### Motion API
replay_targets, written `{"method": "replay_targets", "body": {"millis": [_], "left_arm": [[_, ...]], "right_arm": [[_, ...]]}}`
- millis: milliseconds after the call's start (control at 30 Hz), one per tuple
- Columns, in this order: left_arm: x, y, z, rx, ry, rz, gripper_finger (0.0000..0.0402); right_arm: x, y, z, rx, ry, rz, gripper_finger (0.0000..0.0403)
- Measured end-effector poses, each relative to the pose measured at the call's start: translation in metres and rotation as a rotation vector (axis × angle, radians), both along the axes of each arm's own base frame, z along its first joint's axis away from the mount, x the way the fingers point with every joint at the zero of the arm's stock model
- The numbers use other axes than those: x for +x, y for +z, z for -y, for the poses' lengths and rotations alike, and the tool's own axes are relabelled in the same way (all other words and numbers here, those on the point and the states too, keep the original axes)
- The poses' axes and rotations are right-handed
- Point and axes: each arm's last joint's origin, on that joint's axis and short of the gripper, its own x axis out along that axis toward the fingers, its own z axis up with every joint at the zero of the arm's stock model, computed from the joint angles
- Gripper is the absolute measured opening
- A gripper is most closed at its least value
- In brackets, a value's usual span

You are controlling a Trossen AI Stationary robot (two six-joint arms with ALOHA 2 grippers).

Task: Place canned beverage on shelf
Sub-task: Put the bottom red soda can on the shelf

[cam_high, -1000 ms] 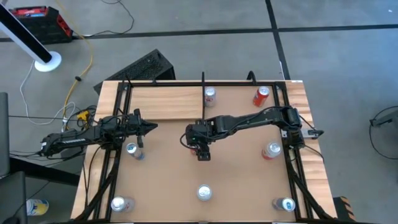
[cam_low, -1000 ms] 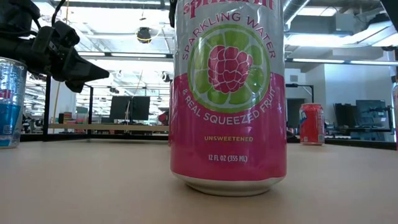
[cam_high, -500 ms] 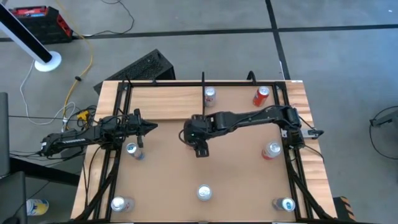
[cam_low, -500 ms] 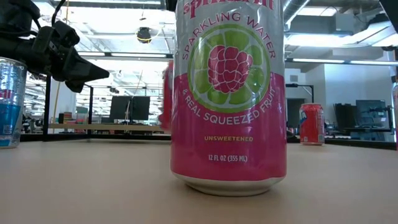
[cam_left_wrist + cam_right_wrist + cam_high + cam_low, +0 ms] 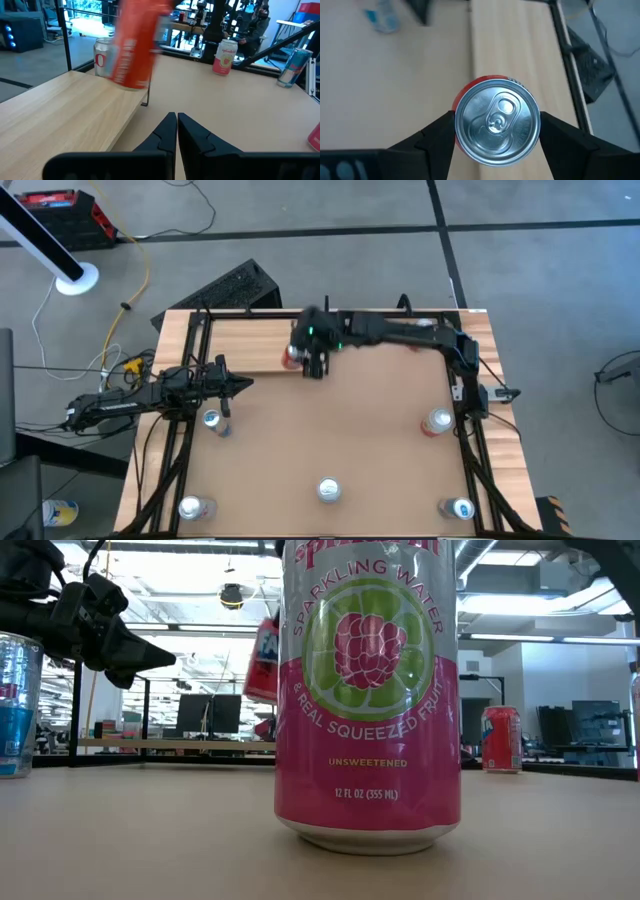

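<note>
1. Nearest the low camera, a pink sparkling water can fills the frame's centre and hides most of the table behind it. It takes no part in this step.
2. At the left of the high view, the left gripper waits with its fingers pressed together, near a blue can.
3. Farther on, at upper centre of the high view, the right gripper holds the red can by its sides, fingers spread to the can's width. The can hangs tilted above the right edge of the shelf, as the left wrist view shows.
4. This looks like the carry-and-place step. Next, the can likely needs righting, shifting fully over the pale planks, then lowering before release.
5. The can is blurred in the left wrist view, but its base is clear of the wood. In the low view only a sliver of it peeks out, upper left of the pink can.
</note>
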Motion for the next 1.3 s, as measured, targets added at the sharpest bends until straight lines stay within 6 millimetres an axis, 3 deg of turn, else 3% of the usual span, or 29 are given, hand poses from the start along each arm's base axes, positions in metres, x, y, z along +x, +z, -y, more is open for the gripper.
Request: {"method": "replay_targets", "body": {"millis": [167,367,1067,1300], "left_arm": [[0.0,0.0,0.0,0.024,-0.001,-0.006,0.0],[0.0,0.0,0.0,0.047,-0.001,-0.012,0.0],[0.0,0.0,-0.001,0.049,0.023,-0.009,0.0],[0.0,0.0,-0.001,0.049,0.024,-0.008,0.0]], "right_arm": [[-0.01,0.0,0.045,0.041,-0.063,0.027,0.0273],[-0.018,0.001,0.068,0.131,-0.058,0.061,0.0273],[-0.018,-0.04,0.066,0.161,-0.075,-0.02,0.0273],[-0.018,-0.039,0.066,0.161,-0.075,-0.018,0.0273]]}}
